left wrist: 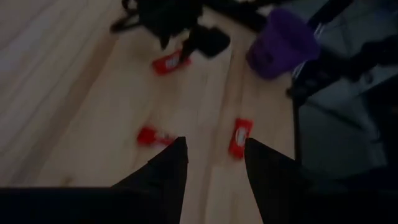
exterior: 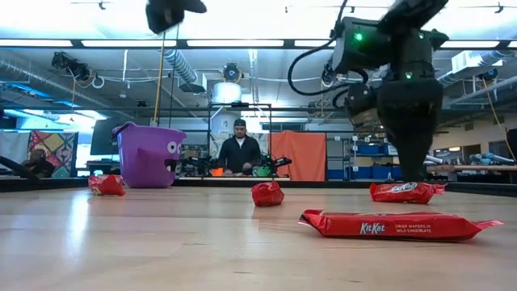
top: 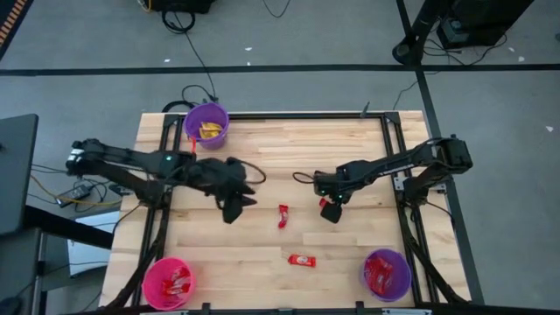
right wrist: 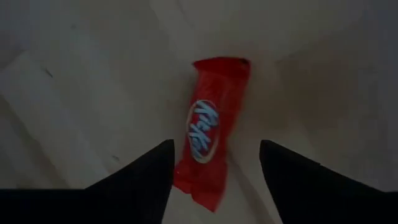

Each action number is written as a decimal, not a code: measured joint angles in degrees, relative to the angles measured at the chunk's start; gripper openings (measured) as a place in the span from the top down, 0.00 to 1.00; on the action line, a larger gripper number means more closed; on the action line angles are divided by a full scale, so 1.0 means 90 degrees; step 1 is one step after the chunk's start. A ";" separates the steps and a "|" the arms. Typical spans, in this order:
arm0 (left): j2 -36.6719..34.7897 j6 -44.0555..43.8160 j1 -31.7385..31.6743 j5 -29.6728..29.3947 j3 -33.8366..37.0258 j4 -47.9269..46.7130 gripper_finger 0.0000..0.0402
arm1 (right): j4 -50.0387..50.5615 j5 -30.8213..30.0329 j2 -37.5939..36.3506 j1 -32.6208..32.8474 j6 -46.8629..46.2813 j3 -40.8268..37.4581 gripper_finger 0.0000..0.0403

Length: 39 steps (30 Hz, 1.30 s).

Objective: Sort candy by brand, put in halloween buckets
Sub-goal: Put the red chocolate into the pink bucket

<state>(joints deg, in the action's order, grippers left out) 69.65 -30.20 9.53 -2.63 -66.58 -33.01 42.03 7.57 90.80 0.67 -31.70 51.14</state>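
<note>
Desk (top: 262, 149) centre mostly bare; right gripper (right wrist: 214, 180) fingers released over red bar (right wrist: 208, 149), left gripper (left wrist: 214, 165) fingers apart, empty. Top purple bucket (top: 206, 125): yellow packets (top: 209, 130); pink bucket (top: 167, 283), other purple bucket (top: 387, 274): red bars.

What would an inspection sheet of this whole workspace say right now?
Surface: pale wooden table top, dark frame along its edges.
Job's things: four red wrapped KitKat bars loose on the table; purple plastic bucket holding yellow packets; hot pink bucket and second purple bucket, both holding red bars.
Clutter: nothing seen.
Grippers: left gripper open, empty, above the table; right gripper open over a bar.
Cables: on the floor beyond the table.
Surroundings: person behind the table.
</note>
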 joint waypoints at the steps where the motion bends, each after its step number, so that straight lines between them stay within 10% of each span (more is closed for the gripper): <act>1: 0.0000 0.0008 -0.0121 0.0135 0.0175 0.0329 0.59 | -0.0154 0.0108 0.0003 -0.0001 -0.0001 -0.0094 0.40; 19: 0.0665 -0.1216 -0.1274 0.0897 0.3100 0.6368 0.59 | -0.1644 -0.0099 -0.0002 0.0010 -0.0284 -0.0493 0.66; 39: 0.0842 -0.2527 -0.1364 0.0220 0.3225 0.6377 0.55 | -0.2896 -0.0892 -0.0007 -0.0007 0.0701 0.1397 0.85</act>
<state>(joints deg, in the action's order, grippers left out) 77.23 -52.94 -2.74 -0.65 -37.56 24.39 15.96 -0.45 90.74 0.60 -25.40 63.72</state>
